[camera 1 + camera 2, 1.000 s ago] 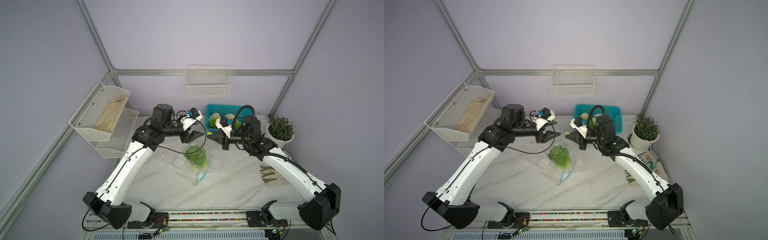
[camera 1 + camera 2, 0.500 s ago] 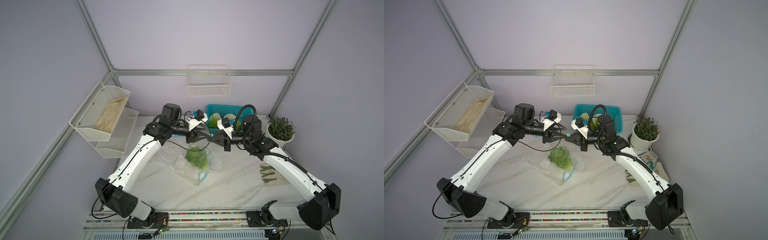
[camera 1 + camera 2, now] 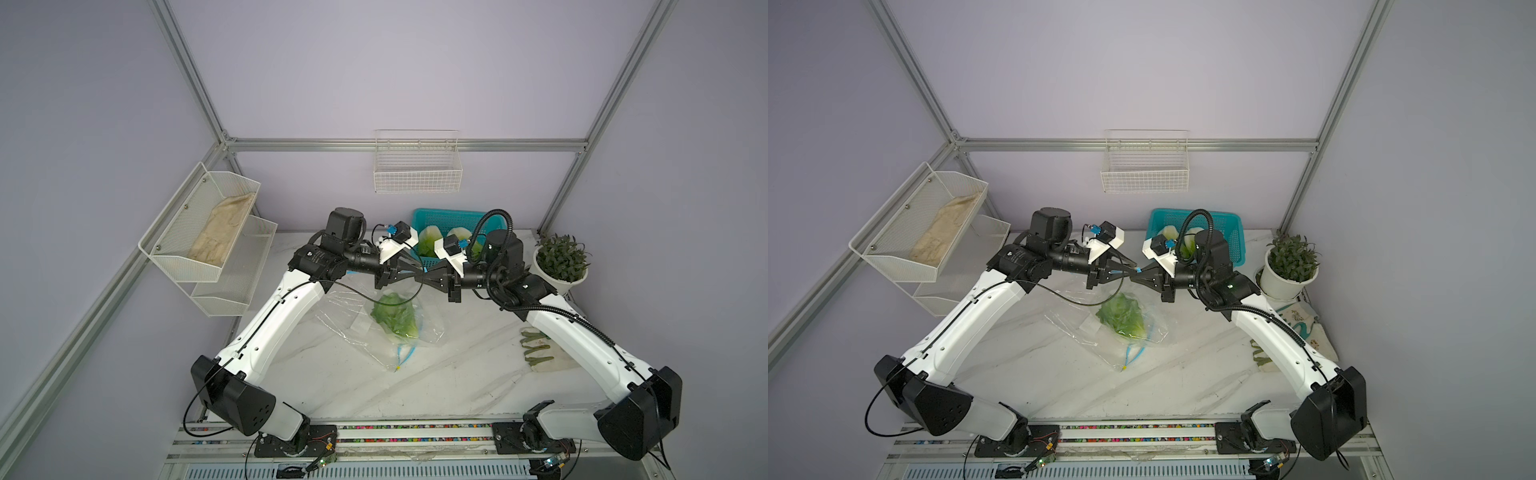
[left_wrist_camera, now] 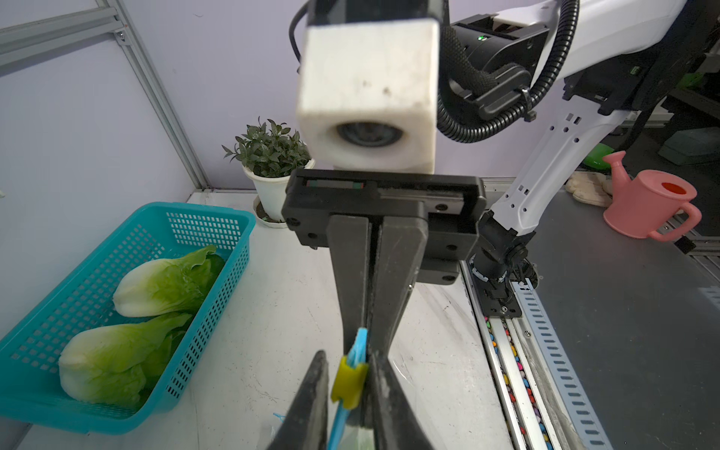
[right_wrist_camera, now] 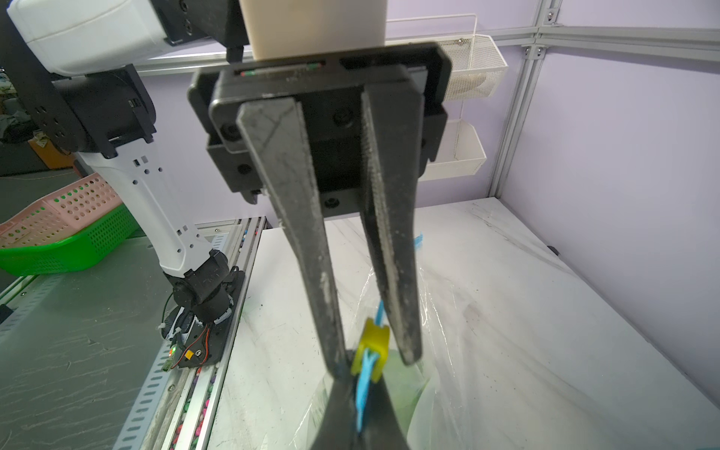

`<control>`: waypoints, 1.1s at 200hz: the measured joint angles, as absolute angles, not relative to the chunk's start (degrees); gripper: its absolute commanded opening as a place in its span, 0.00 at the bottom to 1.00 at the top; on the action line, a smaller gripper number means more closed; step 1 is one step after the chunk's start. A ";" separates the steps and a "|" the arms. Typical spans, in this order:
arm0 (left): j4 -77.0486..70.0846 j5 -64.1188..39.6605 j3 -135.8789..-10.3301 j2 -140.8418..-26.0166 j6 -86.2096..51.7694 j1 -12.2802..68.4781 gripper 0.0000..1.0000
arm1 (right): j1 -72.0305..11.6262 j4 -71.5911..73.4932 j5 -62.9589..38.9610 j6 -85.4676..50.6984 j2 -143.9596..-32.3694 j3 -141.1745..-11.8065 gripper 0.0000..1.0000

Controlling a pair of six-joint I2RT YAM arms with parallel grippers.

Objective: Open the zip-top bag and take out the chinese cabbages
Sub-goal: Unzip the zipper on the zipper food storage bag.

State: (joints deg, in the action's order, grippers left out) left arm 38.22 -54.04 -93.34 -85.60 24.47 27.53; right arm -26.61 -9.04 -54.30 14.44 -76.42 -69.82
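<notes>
Left tool [image 4: 345, 383] narrowed around yellow slider [image 4: 348, 383], not quite pinching; right tool [image 5: 356, 385] clamped on blue zip strip [image 5: 364, 383] of zip-top bag [image 3: 374, 324]. One cabbage [image 3: 395, 318] bagged below tools; two in teal basket [image 4: 128, 296] beyond.

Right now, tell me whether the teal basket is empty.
Not empty: the teal basket holds two chinese cabbages, lying side by side.

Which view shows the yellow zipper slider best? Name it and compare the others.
The right wrist view: the yellow zipper slider is large and sharp on its blue track. The left wrist view shows it partly hidden by tool fingers. In both top views it is too small to make out.
</notes>
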 measured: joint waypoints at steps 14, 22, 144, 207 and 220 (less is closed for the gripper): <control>38.22 -54.04 -93.34 -85.60 24.47 27.51 0.15 | -26.61 -9.04 -53.95 14.44 -76.42 -69.82 0.00; 38.22 -54.02 -93.34 -85.60 24.49 27.51 0.13 | -26.61 -9.04 -53.69 14.44 -76.42 -69.82 0.00; 36.88 -51.11 -89.47 -83.66 24.47 25.87 0.09 | -24.75 -1.98 -48.49 11.29 -74.02 -64.58 0.00; 37.10 -47.64 -83.74 -77.10 23.11 21.89 0.08 | -22.52 2.57 -47.46 8.23 -73.06 -63.29 0.00; 37.23 -46.96 -82.41 -75.42 22.96 20.97 0.08 | -21.85 3.68 -47.03 7.49 -72.99 -63.05 0.00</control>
State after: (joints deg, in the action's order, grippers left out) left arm 37.23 -46.96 -82.41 -75.42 22.96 20.97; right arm -21.85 3.68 -47.03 7.49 -72.99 -63.05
